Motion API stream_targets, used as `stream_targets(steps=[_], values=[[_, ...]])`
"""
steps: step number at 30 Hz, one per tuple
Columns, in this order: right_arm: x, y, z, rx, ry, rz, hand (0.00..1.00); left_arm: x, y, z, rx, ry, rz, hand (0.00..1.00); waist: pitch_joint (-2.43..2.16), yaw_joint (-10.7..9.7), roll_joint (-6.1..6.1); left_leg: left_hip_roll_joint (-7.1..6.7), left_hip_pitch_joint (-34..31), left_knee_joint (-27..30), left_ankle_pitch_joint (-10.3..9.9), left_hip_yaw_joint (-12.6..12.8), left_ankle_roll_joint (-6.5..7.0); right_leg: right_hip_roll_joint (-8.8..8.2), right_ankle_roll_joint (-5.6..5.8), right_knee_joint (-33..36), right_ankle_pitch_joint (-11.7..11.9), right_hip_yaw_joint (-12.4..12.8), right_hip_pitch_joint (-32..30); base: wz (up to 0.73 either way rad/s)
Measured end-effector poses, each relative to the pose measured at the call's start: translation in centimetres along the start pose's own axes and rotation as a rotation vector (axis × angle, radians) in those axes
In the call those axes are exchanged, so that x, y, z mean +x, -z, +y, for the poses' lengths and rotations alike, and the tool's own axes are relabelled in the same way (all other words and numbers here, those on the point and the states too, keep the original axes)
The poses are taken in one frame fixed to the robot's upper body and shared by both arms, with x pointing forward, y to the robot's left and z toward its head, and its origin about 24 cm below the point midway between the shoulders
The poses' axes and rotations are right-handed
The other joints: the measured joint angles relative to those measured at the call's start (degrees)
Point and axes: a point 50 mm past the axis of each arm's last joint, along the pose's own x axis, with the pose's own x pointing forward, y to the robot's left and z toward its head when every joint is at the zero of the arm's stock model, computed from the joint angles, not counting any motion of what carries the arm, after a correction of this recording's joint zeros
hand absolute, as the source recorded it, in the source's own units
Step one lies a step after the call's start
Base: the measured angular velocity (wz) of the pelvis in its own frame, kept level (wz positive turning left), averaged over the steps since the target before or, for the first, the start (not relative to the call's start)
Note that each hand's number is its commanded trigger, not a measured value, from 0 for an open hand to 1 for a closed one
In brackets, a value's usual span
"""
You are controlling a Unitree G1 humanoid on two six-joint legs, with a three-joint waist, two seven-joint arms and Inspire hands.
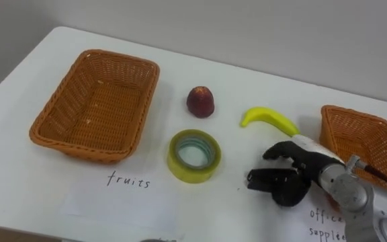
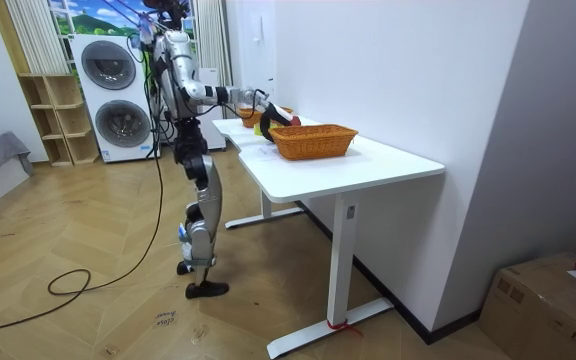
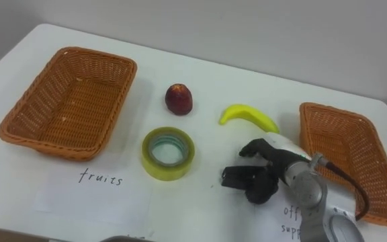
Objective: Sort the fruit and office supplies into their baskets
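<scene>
The sorting is judged to be at its opening step: both wicker baskets appear empty, and all four items lie loose on the white surface [image 1: 19,175]. The left basket [image 1: 59,101] is marked by a paper label [image 1: 119,195] reading "fruits"; the right basket [image 1: 355,128] is marked by a second label [image 1: 324,222] for office supplies, partly covered by the arm. A red fruit [image 1: 200,101] is seen between the baskets, with a banana [image 1: 269,119] to its right, a roll of yellow tape [image 1: 194,156] in front of it and a black item at the right hand.

The right robot hand [image 1: 291,178] is held low over the surface, just in front of the banana and to the right of the tape. Its fingers are loosely bent and parted from the thumb, and nothing is gripped. Whether it touches the surface cannot be told.

A pick is probably being prepared. If the banana is meant, a short reach forward is called for, then a carry across to the left basket; if the tape, a reach leftward and a short carry to the right basket.
</scene>
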Motion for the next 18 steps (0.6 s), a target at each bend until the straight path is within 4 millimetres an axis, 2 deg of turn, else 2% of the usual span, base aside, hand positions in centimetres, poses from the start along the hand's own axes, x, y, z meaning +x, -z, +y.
stream_targets(steps=[6, 12, 18], values=[[0.46, -0.04, -0.36, -0.032, 0.044, 0.023, 1.0, 0.0, 0.16, -0.01, 0.0, 0.0, 0.008, 0.0, -0.01, 0.13, 0.06, -0.02, 0.0, -0.21, 0.01, -0.62, 0.0, 0.02, 0.0, -0.02, 0.0, -0.25, 0.05, 0.05], [0.57, -0.08, -0.34, -0.017, 0.06, 0.005, 1.0, 0.02, 0.18, 0.12, -0.001, -0.022, 0.005, 0.0, -0.03, -0.1, 0.03, -0.09, 0.15, 0.01, 0.13, -0.31, 0.05, 0.02, 0.0, -0.28, 0.0, 0.97, 0.03, -0.03], [0.84, -0.1, -0.03, 0.003, 0.051, -0.009, 1.0, 0.12, 0.1, 0.24, -0.007, -0.036, 0.007, 0.0, -0.11, -0.01, -0.75, -0.02, 0.14, 0.06, 0.15, 0.18, 0.02, -0.04, 0.05, -0.92, 0.03, 1.27, 0.28, -0.03]])
